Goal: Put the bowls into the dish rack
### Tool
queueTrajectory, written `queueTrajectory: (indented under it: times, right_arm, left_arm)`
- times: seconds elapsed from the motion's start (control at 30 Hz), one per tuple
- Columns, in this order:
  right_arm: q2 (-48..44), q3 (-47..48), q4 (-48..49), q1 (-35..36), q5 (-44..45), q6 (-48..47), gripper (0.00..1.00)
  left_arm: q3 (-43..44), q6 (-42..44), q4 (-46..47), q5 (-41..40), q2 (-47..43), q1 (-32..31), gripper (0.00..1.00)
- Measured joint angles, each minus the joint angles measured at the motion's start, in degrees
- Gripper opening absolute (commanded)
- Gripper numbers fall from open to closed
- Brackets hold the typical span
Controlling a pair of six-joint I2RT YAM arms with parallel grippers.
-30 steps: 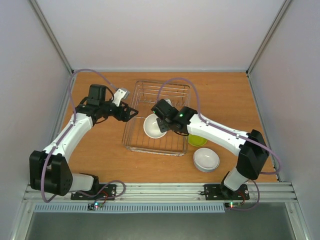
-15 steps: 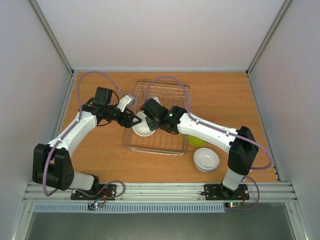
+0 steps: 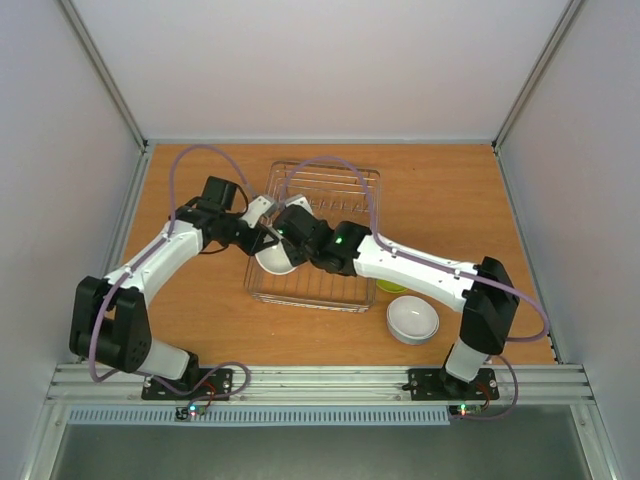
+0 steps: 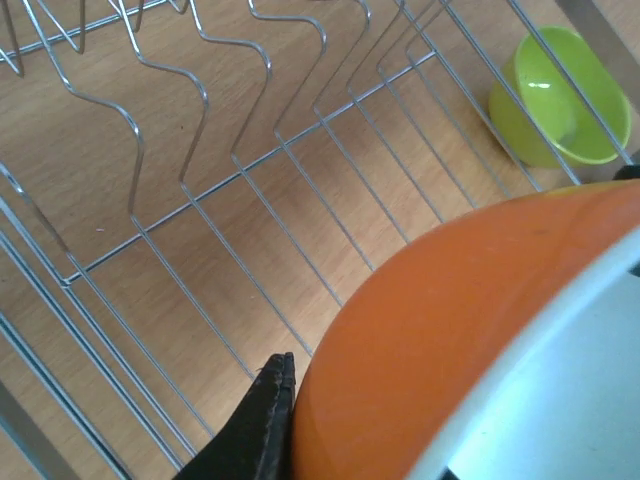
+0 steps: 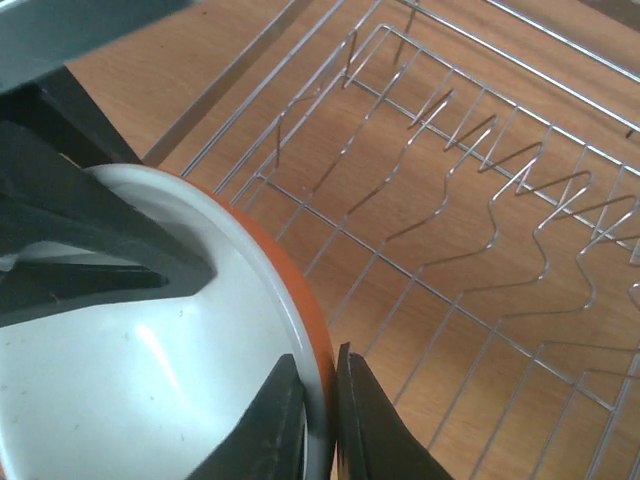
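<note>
A bowl [image 4: 450, 330], white inside and orange outside, is held tilted over the left part of the dish rack [image 3: 362, 182]. My right gripper [image 5: 322, 375] is shut on the rim of this bowl, one finger inside and one outside. My left gripper [image 3: 266, 230] has closed on the bowl from the other side. Its finger [image 4: 272, 415] presses the orange wall, and its other finger is hidden. A lime-yellow bowl [image 4: 558, 100] stands on the table right of the rack. A white bowl [image 3: 412, 318] sits nearer the front.
The rack's wire dividers [image 5: 480, 200] run along its far half over bare wood. My right arm [image 3: 420, 265] stretches across the rack's right edge and partly covers the lime-yellow bowl. The two grippers are close together above the rack's left edge.
My right gripper carried the bowl leftward across the rack. My left gripper moved in toward it and shut on it.
</note>
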Motion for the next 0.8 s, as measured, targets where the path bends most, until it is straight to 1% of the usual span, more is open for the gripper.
queueTrajectory:
  times: [0.03, 0.1, 0.17, 0.2, 0.27, 0.3, 0.4, 0.53, 0.67, 0.8]
  right_arm:
    - [-0.2, -0.42, 0.63, 0.09, 0.04, 0.26, 0.21]
    - [-1.31, -2.38, 2.1, -0.07, -0.02, 0.2, 0.45]
    - [-3.78, -5.55, 3.96, -0.28, -0.42, 0.37, 0.64]
    - [-5.46, -7.54, 5.05, -0.44, -0.74, 0.2, 0.7]
    - [-9.86, -11.91, 6.78, -0.83, -2.14, 0.17, 0.79]
    - [-11.91, -13.77, 7.96, -1.14, -3.13, 0.42, 0.82]
    - [-18.4, -19.63, 11.76, -2.67, -8.24, 1.03, 0.86]
    - [-25.44, -27.19, 19.65, -6.93, -20.83, 3.45, 0.88]
    - [-27.08, -32.04, 26.91, -10.21, -31.71, 7.26, 0.92]
    - [-26.82, -35.36, 34.12, -11.04, -40.98, 10.99, 0.98]
  left_arm:
    - [0.0, -0.26, -0.13, -0.57, 0.0, -0.07, 0.01]
    - [0.02, 0.24, -0.07, -0.44, 0.0, -0.22, 0.0]
    - [0.0, 1.22, -0.33, 0.5, 0.0, -0.28, 0.01]
    - [0.0, 1.51, -0.33, 1.16, -0.04, -0.31, 0.01]
    - [-0.17, 2.36, -0.31, 2.56, -0.13, -0.31, 0.01]
    - [-0.42, 2.73, -0.26, 3.54, -0.26, -0.26, 0.01]
    - [-1.33, 3.78, -0.24, 6.78, -0.98, 0.26, 0.0]
    - [-2.21, 5.2, -0.2, 13.31, -1.64, 1.64, 0.0]
    - [-2.64, 6.56, -0.24, 19.96, -1.68, 3.89, 0.0]
    - [-2.67, 8.66, -1.33, 25.73, -1.49, 5.99, 0.01]
